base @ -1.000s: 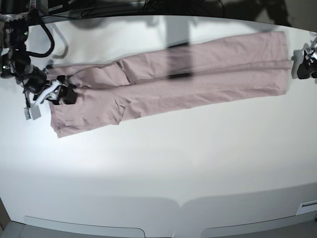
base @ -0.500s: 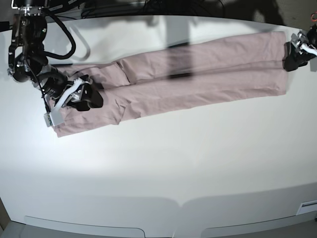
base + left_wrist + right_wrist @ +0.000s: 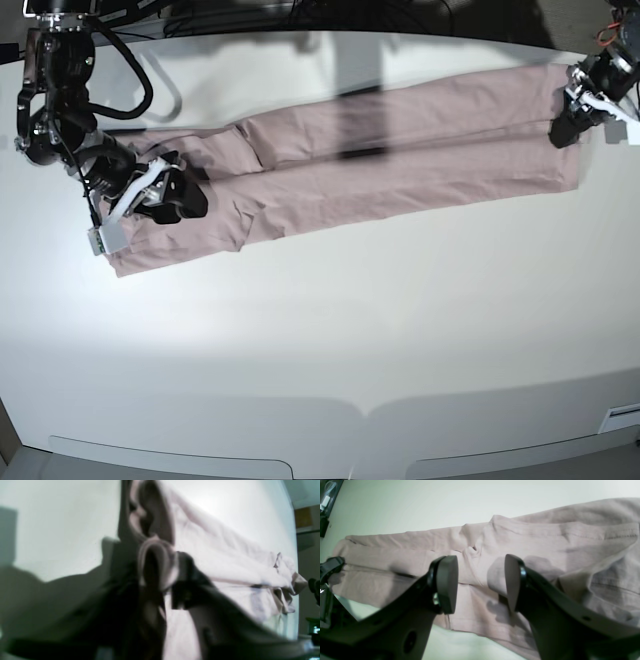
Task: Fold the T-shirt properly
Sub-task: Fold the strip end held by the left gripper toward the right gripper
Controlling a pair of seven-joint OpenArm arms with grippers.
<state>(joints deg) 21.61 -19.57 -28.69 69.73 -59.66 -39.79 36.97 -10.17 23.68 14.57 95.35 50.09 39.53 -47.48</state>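
Observation:
The dusty pink T-shirt (image 3: pixel 400 150) lies folded into a long strip slanting across the white table (image 3: pixel 350 330). My right gripper (image 3: pixel 185 197) hovers over its sleeve end at the left of the base view. In the right wrist view this gripper (image 3: pixel 480 583) is open and empty just above the wrinkled fabric (image 3: pixel 545 542). My left gripper (image 3: pixel 562 132) is at the hem end at the far right. In the blurred left wrist view a loop of pink cloth (image 3: pixel 157 562) is pinched between its dark fingers (image 3: pixel 160 580).
Black cables and equipment (image 3: pixel 200 15) line the table's back edge. A dark shadow bar (image 3: pixel 360 100) crosses the shirt's middle. The table's rounded front edge (image 3: pixel 360 415) is near the bottom of the base view.
My right gripper moved right over the sleeve end, then held still. My left gripper moved in from the table's right edge to the hem and closed on the cloth.

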